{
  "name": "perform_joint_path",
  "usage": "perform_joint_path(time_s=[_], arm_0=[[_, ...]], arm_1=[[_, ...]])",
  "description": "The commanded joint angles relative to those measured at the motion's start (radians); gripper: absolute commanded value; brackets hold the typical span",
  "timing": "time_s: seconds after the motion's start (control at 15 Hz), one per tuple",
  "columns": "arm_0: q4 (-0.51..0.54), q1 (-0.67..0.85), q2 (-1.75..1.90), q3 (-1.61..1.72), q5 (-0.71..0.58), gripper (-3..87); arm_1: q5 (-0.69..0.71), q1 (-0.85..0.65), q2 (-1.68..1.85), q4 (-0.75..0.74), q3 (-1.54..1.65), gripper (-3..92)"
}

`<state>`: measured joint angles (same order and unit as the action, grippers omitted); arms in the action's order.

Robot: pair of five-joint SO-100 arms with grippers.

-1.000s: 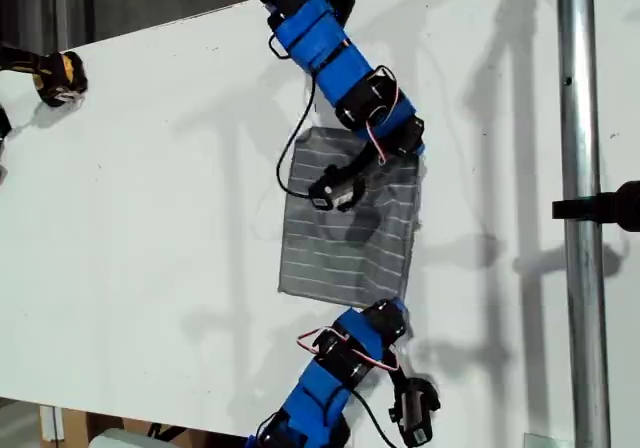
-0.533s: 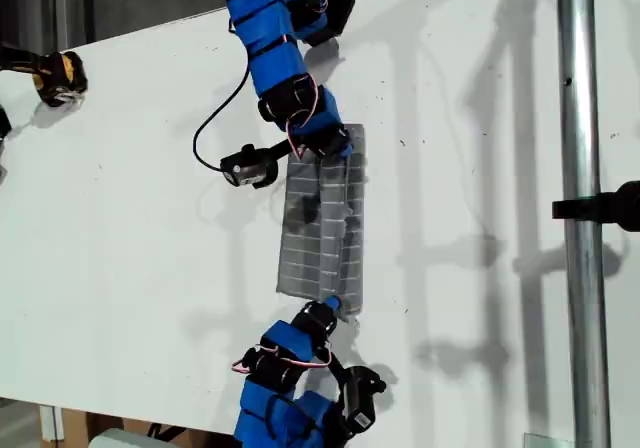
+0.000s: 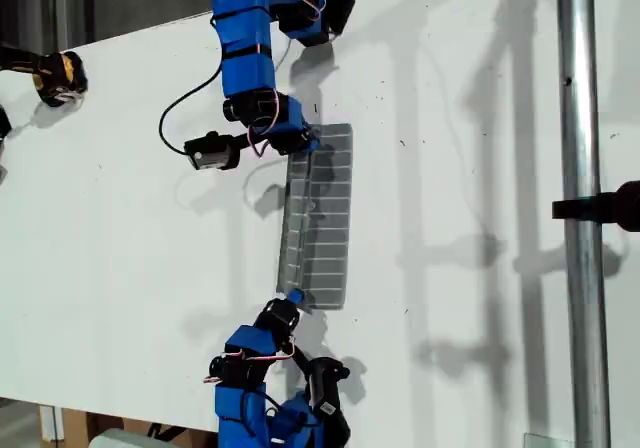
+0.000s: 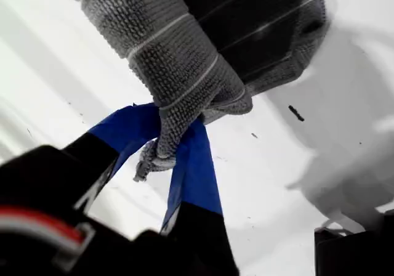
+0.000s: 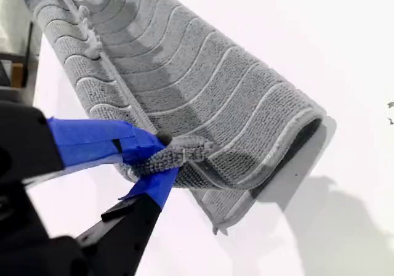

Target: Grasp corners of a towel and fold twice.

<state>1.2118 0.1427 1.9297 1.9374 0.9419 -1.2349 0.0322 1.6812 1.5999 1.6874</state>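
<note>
The towel (image 3: 320,218) is a grey striped cloth lying doubled over as a narrow strip on the white table (image 3: 480,168). Its folded side faces the exterior view's right. My second gripper (image 3: 305,140), on the arm at the top of the exterior view, is shut on the strip's upper corner. My first gripper (image 3: 293,296), on the lower arm, is shut on the lower corner. In the first wrist view, blue-taped fingers (image 4: 194,165) pinch a bunched corner of towel (image 4: 184,54). The second wrist view shows my second gripper (image 5: 157,159) clamping the towel (image 5: 184,73), which curls over a dark hollow.
A vertical metal pole (image 3: 580,208) with a black clamp (image 3: 605,208) stands at the exterior view's right. A yellow and black object (image 3: 58,76) sits near the table's upper left edge in the exterior view. The lower arm's base lies close to the table's bottom edge.
Both arms swept toward the exterior view's left with their corners. The towel went from lying spread out to being doubled into a narrow strip.
</note>
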Motion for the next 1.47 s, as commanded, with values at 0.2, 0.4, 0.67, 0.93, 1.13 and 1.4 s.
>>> perform_joint_path(time_s=[0.2,0.4,0.67,0.93,1.13,1.4], arm_0=[[-0.005,0.163,0.091,0.009,-0.110,-2.6],[-0.023,0.238,0.098,0.018,-0.156,-2.6],[-0.040,0.207,0.104,0.066,-0.132,-2.6],[-0.124,0.081,0.106,0.173,0.020,-2.6],[-0.150,0.011,0.049,0.209,0.126,-1.2],[-0.202,-0.057,-0.167,0.161,0.225,3.3]], arm_1=[[0.144,-0.219,0.189,-0.020,0.034,-0.1],[0.249,-0.299,0.232,-0.091,0.061,-0.1],[0.262,-0.273,0.356,-0.123,0.190,-0.1],[0.138,-0.120,0.374,-0.137,0.311,-0.1],[0.063,-0.058,0.351,-0.202,0.394,-0.1],[-0.003,-0.028,0.255,-0.302,0.477,-0.1]])
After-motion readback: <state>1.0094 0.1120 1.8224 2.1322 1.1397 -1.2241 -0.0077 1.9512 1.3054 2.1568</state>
